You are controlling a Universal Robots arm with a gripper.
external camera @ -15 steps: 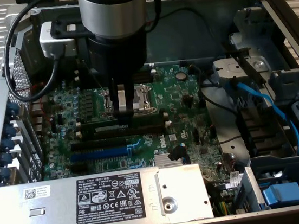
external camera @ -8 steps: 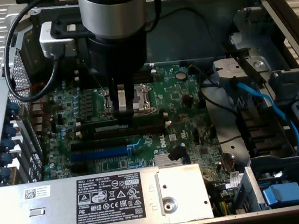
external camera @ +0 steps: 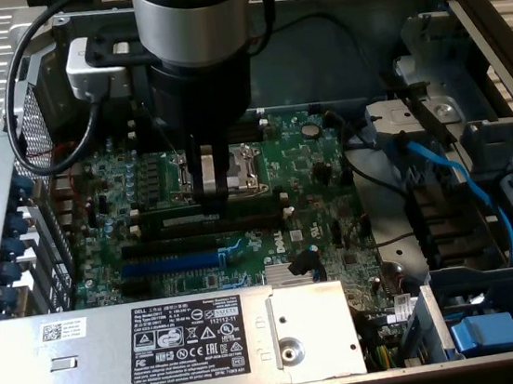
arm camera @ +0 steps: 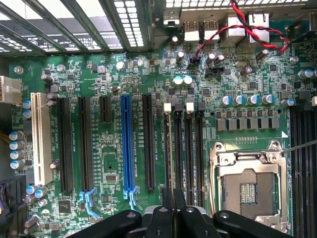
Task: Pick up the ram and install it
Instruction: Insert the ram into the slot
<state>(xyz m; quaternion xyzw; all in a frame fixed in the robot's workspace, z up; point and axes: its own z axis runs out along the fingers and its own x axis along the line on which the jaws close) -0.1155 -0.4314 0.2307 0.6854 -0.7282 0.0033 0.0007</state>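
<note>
Jaws stand almost together, apparently clamped on the ram [arm camera: 168,148] straight beneath them; its long axis runs parallel to the black memory slots [arm camera: 190,148] alongside.

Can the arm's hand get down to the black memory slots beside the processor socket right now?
Probably yes: the hand hangs directly over the memory slots, and no cable lies across them.

board [arm camera: 114,146] green. blue slot [arm camera: 127,144], white slot [arm camera: 39,139], black slots [arm camera: 65,144] with white clips [arm camera: 167,106]. wires [arm camera: 257,29] twisted red-black. ram [external camera: 240,212] probably dark green, hard to tell. gripper [arm camera: 173,193] black, arm [external camera: 192,12] silver, cables [external camera: 451,173] blue.
</note>
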